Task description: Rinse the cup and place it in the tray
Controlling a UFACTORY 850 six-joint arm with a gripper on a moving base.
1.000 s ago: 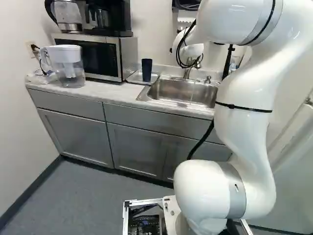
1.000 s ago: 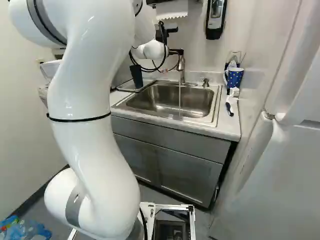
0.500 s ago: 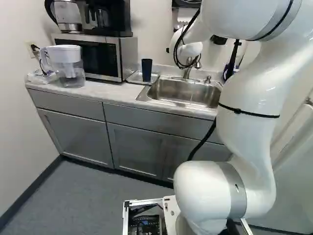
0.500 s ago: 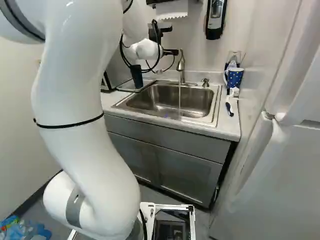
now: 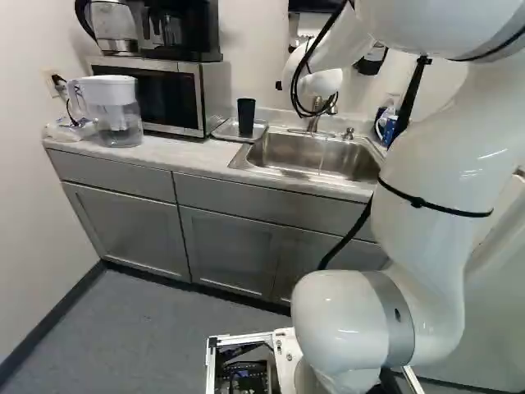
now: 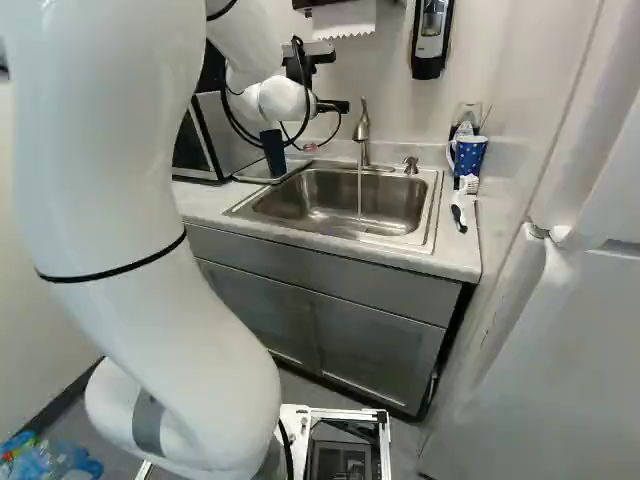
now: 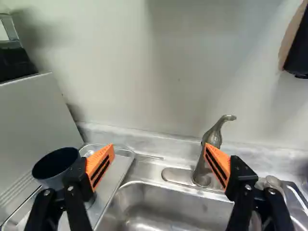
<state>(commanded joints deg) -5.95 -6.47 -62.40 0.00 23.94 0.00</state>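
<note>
the dark cup [image 5: 246, 117] stands upright in the tray [image 7: 110, 183], mouth up, between the microwave [image 5: 148, 94] and the sink [image 6: 300, 205] on the counter [image 6: 460, 255]. the end effector [image 7: 159, 147] is spread wide with nothing between its pads, and it points at the wall behind the sink. the faucet [image 6: 363, 130] rises ahead of it, within the gap and closer to the finger on the far side from the microwave. the cup is off to the other side, outside the microwave-side finger and, as far as i can judge with the linkage partly covering it, somewhat lower.

water [image 6: 359, 190] is running into the sink. i can't tell whether the cup has been rinsed. if it hasn't, the next move should be sideways toward the microwave and down, until the cup's vertical axis falls between the pads. they sit on either side of the gap, which suits an upright wall. going straight ahead would meet the faucet; swinging across too low could tip the cup.
</note>
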